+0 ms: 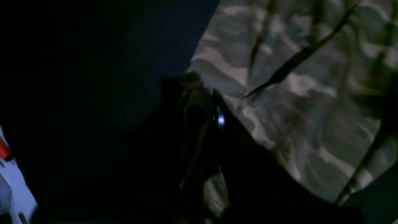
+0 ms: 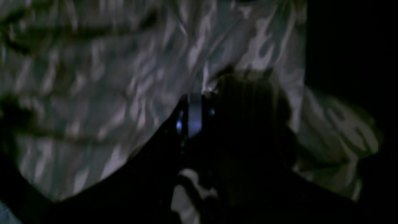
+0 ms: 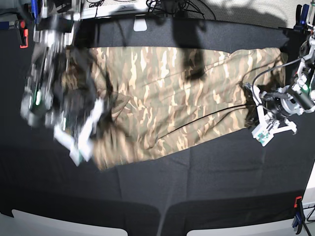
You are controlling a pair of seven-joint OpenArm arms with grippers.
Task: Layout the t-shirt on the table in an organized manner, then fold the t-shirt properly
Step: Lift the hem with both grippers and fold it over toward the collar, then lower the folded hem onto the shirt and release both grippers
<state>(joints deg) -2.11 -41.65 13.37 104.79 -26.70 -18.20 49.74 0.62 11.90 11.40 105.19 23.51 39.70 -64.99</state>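
Black cloth worktop point(image 3: 206, 172) fills room view, white corners at near edge, red-and-blue clamps point(image 3: 297, 209) on rim, cables along far side. Camouflage shirt point(image 3: 182, 98) lies spread across worktop middle, creased. Left jaws point(image 1: 202, 102) pressed together, pinching shirt edge. Right jaws point(image 2: 194, 102) pressed together on shirt fabric; right arm blurred in base view.

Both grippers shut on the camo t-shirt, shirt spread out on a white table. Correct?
Not quite: the table is covered in black cloth, not white; the base view shows it. The rest holds: the left gripper and the right gripper are each shut on the camouflage t-shirt, which lies spread across it.
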